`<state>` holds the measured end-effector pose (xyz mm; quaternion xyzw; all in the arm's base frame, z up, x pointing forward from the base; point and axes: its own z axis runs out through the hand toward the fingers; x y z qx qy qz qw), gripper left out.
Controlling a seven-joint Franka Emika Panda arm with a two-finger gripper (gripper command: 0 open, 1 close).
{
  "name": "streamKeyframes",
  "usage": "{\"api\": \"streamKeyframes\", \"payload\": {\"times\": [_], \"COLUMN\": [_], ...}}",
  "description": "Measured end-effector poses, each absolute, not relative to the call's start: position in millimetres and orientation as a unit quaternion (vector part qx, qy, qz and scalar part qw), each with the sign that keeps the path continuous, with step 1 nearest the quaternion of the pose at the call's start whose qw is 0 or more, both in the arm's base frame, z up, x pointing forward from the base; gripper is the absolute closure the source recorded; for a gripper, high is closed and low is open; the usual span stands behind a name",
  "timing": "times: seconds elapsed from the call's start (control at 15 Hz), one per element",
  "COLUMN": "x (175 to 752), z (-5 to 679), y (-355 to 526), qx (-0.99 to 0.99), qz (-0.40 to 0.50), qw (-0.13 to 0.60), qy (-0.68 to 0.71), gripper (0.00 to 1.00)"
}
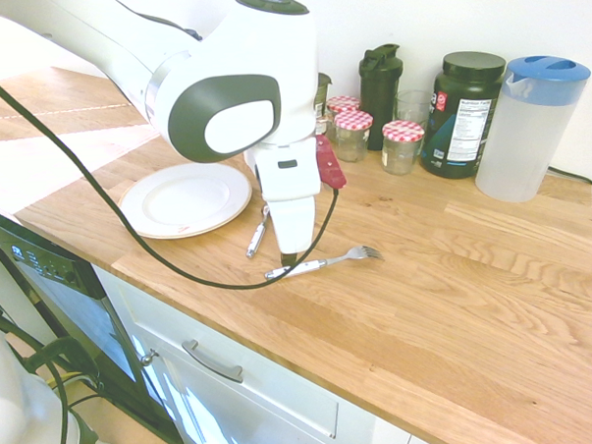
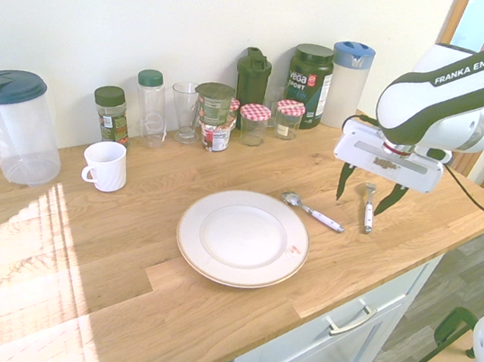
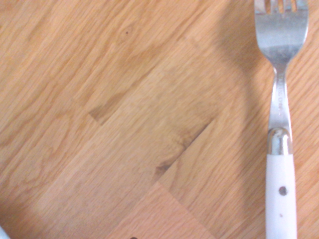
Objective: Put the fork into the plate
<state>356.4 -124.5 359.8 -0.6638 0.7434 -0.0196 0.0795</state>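
Beneath the open tool (image 2: 364, 202), the fork (image 2: 368, 209) points its tines toward the back wall (image 2: 211, 22).

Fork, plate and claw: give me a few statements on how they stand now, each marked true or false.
1. The claw is open. True.
2. The fork lies on the plate. False: it lies on the wooden counter, beside the spoon.
3. The spoon lies between the plate and the fork. True.
4. The white mug stands on the plate. False: it stands on the counter, apart from the plate.
5. The fork has a white handle. True.
6. The pitcher with the bright blue lid lies on its side. False: it stands upright.
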Motion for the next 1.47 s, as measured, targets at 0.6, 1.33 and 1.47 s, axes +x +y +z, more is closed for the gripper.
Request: {"api": "streamKeyframes", "payload": {"times": [0.6,1.33,1.47], "x": [354,355,354], "z": [341,331,329], "y": [-146,-148,-148], "qx": [-0.653,-0.662,-0.662], "qz": [-0.019,-0.013,-0.012], "qw": [0.07,0.06,0.059], "qy": [0.754,0.747,0.747], "gripper": [1.0,1.0,1.0]}}
